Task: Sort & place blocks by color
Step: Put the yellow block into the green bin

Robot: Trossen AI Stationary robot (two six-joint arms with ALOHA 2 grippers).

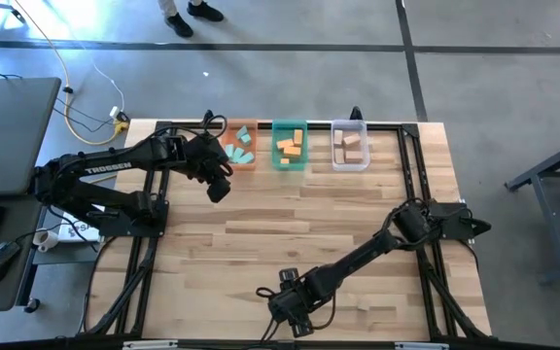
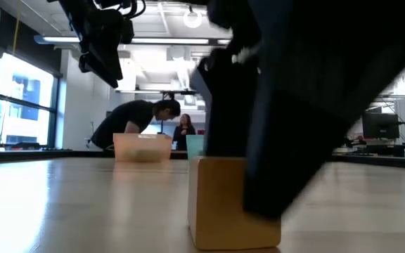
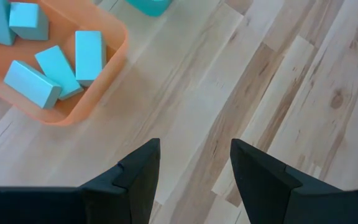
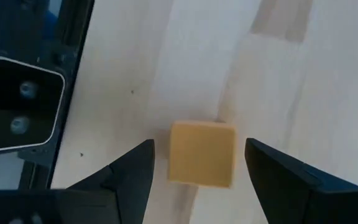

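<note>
Straddling a small tan wooden cube (image 4: 202, 153) at the bench's (image 1: 358, 209) six o'clock, the right hand (image 4: 197, 165) gapes, ungripped; left hand (image 3: 194, 165) released at eleven.

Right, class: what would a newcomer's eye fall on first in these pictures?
Probably the tan block at the table's near edge, sitting between the open fingers of the right gripper. Next, three trays at the far edge: the orange tray holds teal blocks, the green tray orange ones, and the left gripper hangs open beside them.

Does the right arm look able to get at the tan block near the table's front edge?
Probably yes: the right gripper is open, its fingers either side of the tan block with gaps left, and nothing else crowds it on the table.
</note>
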